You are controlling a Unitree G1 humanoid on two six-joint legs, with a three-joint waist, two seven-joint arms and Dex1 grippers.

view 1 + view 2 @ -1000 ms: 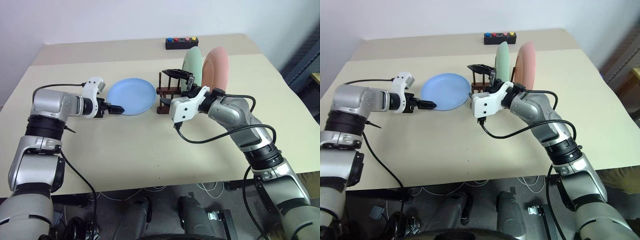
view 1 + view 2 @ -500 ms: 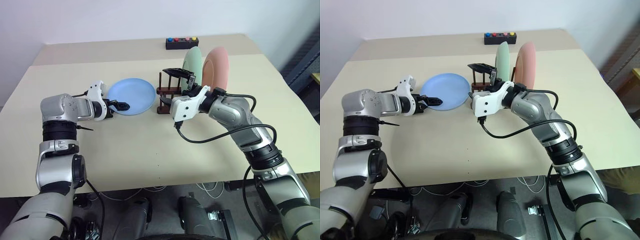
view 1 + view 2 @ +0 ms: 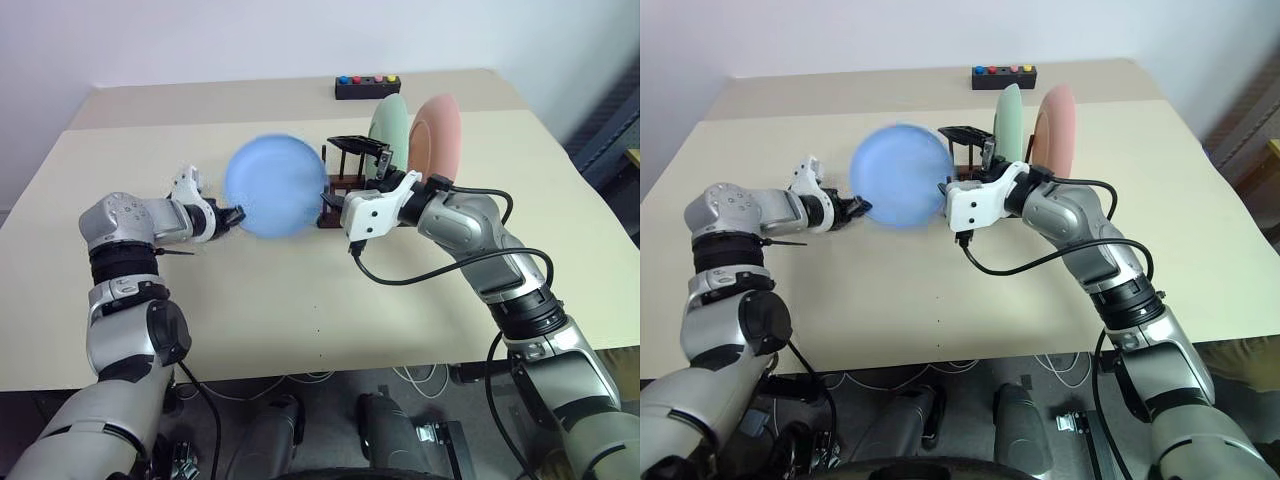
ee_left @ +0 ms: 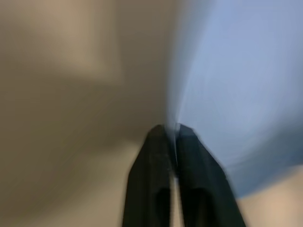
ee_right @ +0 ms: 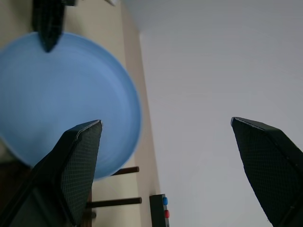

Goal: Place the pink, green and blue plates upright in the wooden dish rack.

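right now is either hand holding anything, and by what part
The left hand is shut on the blue plate, pinching its rim at the edge nearest that arm. The right hand is open, holding nothing.

A wide, pale beige surface (image 3: pixel 300 300) stretches across the scene, made of two sections with a seam running along its far part. Near the far edge sits a small black box (image 3: pixel 367 88) with a row of coloured buttons on top: blue, red, pink and yellow. Behind it rises a plain white wall (image 3: pixel 250 40). Black cables (image 3: pixel 420 272) trail loosely over the surface near its right half. Beneath the near edge, a tangle of white cables (image 3: pixel 300 382) lies on the grey floor (image 3: pixel 330 440).
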